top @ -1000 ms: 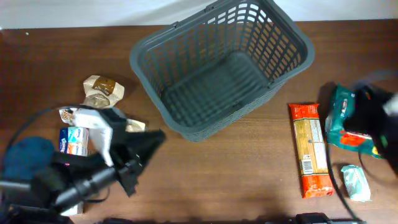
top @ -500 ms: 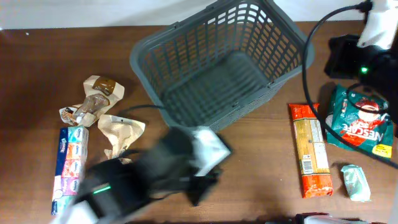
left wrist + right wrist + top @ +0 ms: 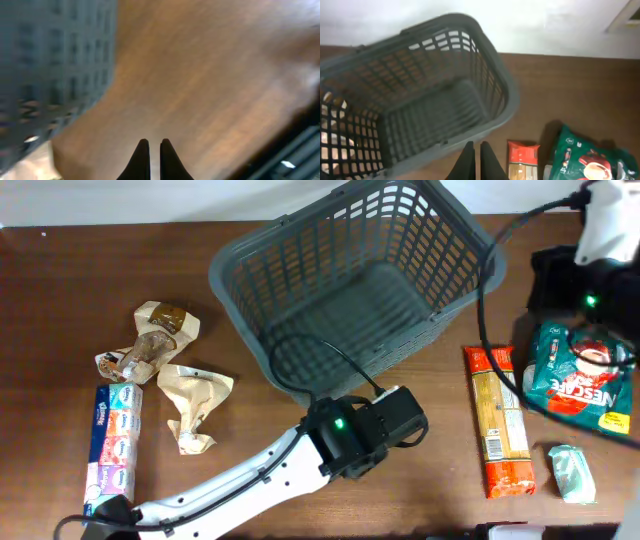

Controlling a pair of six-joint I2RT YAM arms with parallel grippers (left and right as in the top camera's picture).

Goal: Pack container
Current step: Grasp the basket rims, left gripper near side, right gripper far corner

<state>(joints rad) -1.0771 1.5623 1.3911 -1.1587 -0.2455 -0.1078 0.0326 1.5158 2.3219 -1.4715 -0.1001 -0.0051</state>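
The container, a large dark grey lattice basket (image 3: pixel 350 290), stands empty at the back middle of the table. It also shows in the left wrist view (image 3: pixel 50 75) and the right wrist view (image 3: pixel 420 100). My left gripper (image 3: pixel 155 150) is shut and empty, low over bare wood just in front of the basket. In the overhead view the left arm's head (image 3: pixel 395 420) sits below the basket's front wall. My right gripper (image 3: pixel 474 152) is shut and empty, above the basket's right corner. A pasta packet (image 3: pixel 497 420) and a green coffee packet (image 3: pixel 578 380) lie to the right.
A small pale green packet (image 3: pixel 572 472) lies at the front right. At the left lie a tissue pack (image 3: pixel 115 445) and two brown crumpled packets (image 3: pixel 165 330) (image 3: pixel 195 405). The right arm's body (image 3: pixel 585 270) hangs over the back right corner.
My left arm has swung from the far left across the front to the table's middle. My right arm has moved from the green packet to the back right corner.
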